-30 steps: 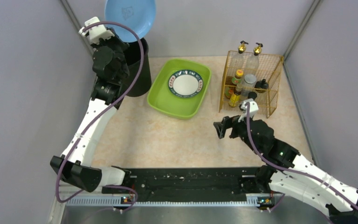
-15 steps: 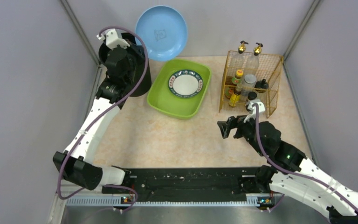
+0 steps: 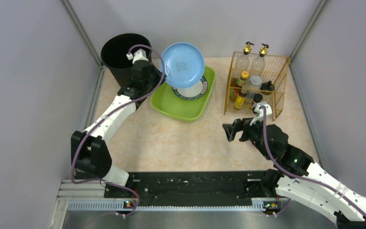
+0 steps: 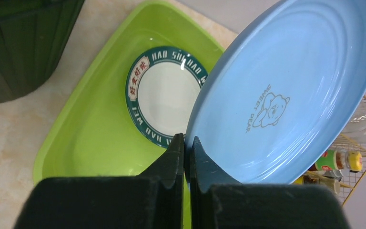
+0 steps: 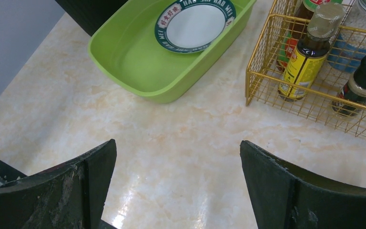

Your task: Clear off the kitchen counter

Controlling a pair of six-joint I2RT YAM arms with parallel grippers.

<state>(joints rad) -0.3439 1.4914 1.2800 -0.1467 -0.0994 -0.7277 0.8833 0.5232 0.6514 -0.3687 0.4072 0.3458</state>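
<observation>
My left gripper [image 3: 161, 75] is shut on the rim of a light blue plate [image 3: 183, 65] and holds it tilted in the air over the green tray [image 3: 171, 106]. In the left wrist view the gripper [image 4: 186, 143] pinches the plate [image 4: 286, 90] at its lower edge. A white plate with a dark green lettered rim [image 3: 193, 90] lies in the tray, partly hidden by the blue plate; it shows in the wrist views too [image 4: 164, 95] [image 5: 195, 24]. My right gripper [image 3: 232, 130] is open and empty above the beige marbled kitchen counter [image 3: 171, 143].
A tall black bin [image 3: 121, 55] stands at the back left, beside the tray. A gold wire rack [image 3: 257, 86] with several bottles stands at the back right, close to my right gripper. A black rail strip [image 3: 190, 183] runs along the near edge.
My left arm has swung the blue plate from high above the black bin rightward and down, to above the green tray. The right arm shifted slightly, then held still.
</observation>
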